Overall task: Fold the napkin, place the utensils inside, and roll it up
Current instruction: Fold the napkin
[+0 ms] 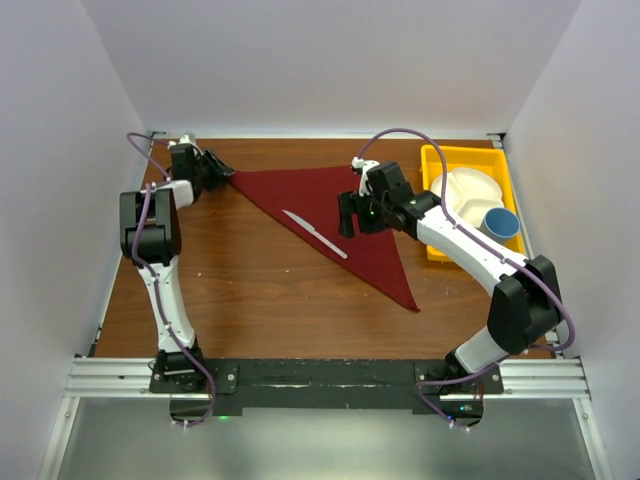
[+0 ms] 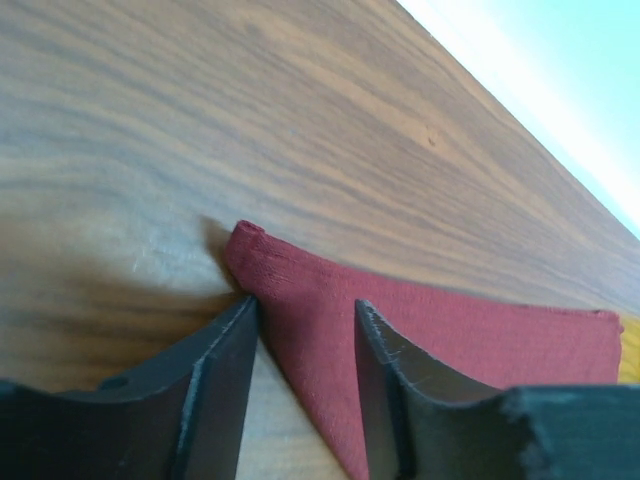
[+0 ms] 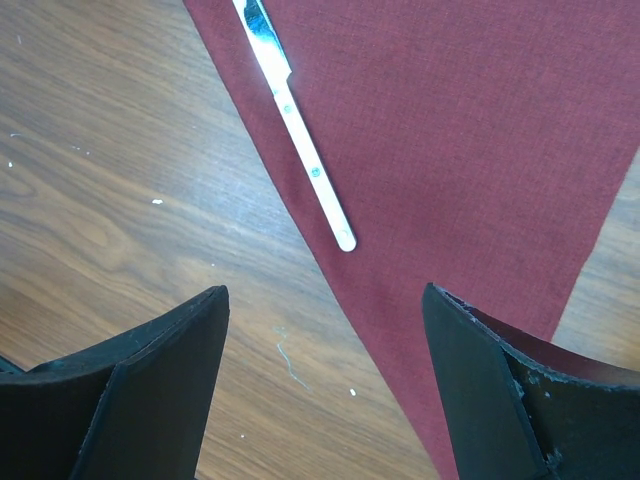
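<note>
Noted wood table (image 1: pixel 250 290). Found napkin (image 1: pixel 335 205) folded to a triangle, flat at far centre. Yellow tray (image 1: pixel 437 160) at far right. Left gripper (image 2: pixel 305 305) at napkin's left corner, fingers apart astride the tip. Right gripper (image 3: pixel 325 295) above napkin's near edge, fingers wide apart. Knife (image 1: pixel 315 235) lying diagonally on napkin along that edge.

**LIGHTING AND IMAGE QUALITY**

Top view: bright, even light from above. The walls (image 1: pixel 330 60) are near white, and shadows on the table (image 1: pixel 260 300) are faint and soft. The knife (image 1: pixel 315 234) shows a pale sheen.

Left wrist view: the fingers (image 2: pixel 215 400) are slightly blurred, and the upper right corner is washed out (pale blue-white).

Right wrist view: the napkin (image 3: pixel 450 130) weave is sharp; the blade glints.
</note>
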Controlling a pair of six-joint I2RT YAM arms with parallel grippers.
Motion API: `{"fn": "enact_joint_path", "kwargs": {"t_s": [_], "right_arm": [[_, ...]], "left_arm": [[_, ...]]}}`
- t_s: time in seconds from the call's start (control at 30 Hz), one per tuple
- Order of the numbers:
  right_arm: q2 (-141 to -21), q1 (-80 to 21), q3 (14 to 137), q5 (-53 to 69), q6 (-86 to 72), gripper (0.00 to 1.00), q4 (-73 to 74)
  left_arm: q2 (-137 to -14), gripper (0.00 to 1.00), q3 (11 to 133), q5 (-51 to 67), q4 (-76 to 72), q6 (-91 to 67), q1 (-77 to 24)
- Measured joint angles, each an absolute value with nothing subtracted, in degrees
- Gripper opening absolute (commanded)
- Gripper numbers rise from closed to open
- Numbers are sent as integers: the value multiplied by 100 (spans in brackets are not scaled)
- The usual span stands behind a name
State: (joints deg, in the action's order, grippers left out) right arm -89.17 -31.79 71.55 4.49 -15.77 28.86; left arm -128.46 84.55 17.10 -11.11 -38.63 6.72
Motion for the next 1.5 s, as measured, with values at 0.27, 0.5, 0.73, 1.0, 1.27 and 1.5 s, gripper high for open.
{"fn": "enact_joint_path", "kwargs": {"t_s": [0.27,0.5,0.73,1.0,1.27,1.5], "right_arm": [[-8746,-3175,7155,486,-1540,82,2886],[-8691,-3175,7094,607,-1557,82,2853],[-8403,-3175,6978,714,-1562,82,2858],[-8018,-3173,6855,711,-1557,82,2862],[-7791,-3151,6702,711,-1555,82,2869],[-7782,-3131,6665,709,-1542,82,2869]], "left_arm": [[-12923,14,8565,1656,-1096,-3782,628],[-12269,4,8191,1433,-926,-3494,121],[-10875,3,7199,1299,-1013,-3385,-921],[-10355,3,6573,1278,-1007,-3450,-2062],[-10353,3,6567,1282,-915,-3487,-2860],[-10353,3,6567,1280,-843,-3489,-2971]]}}
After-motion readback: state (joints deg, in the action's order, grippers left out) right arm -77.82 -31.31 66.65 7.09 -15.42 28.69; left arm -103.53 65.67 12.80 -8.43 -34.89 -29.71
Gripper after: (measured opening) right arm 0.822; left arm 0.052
